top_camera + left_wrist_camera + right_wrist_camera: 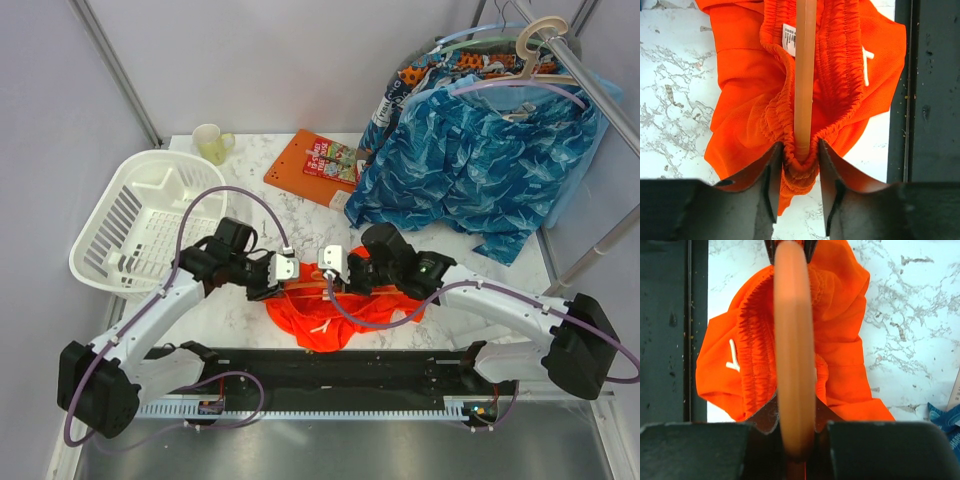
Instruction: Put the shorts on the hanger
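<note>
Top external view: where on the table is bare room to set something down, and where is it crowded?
Bare marble: between the cup and the orange board; between the basket and the shorts. Crowded: the middle, where the left pincer and right pincer meet over the shorts; back right, under the blue garment.

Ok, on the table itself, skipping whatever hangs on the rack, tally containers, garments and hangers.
Containers: 2, basket, mug
Garments: 1, shorts
Hangers: 1, orange hanger
Total: 4
</note>
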Available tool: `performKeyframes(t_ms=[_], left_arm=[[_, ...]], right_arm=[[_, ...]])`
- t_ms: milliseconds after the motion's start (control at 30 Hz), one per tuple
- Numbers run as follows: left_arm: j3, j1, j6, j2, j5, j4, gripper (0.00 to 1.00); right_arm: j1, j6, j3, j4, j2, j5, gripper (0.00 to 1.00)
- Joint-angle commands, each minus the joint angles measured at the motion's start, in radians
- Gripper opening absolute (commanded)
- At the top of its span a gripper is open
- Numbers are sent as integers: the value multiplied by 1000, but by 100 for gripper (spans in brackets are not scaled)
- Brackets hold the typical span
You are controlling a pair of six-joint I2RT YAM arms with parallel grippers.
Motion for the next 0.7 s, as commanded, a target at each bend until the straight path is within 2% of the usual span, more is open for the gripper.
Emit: performKeyframes(t_ms=[0,200,333,433,467,667], left_arm=[[85,-1,-35,-5,-8,-35,45],[157,79,162,-2,-88,-194,55],[139,102,288,6,-111,-259,56],[114,102,297,21,-88,-257,57],[111,102,297,27,-77,-257,70],[68,102,279,63,-31,-176,72]], right_arm=[[5,32,-55,239,-26,-54,0],[0,38,-122,291,-48,-52,0],[-2,43,-119,292,-51,-46,0],[-2,40,-109,292,-49,-54,0],[-2,38,-101,292,-48,-52,0],[-2,23,-81,284,-43,-64,0]])
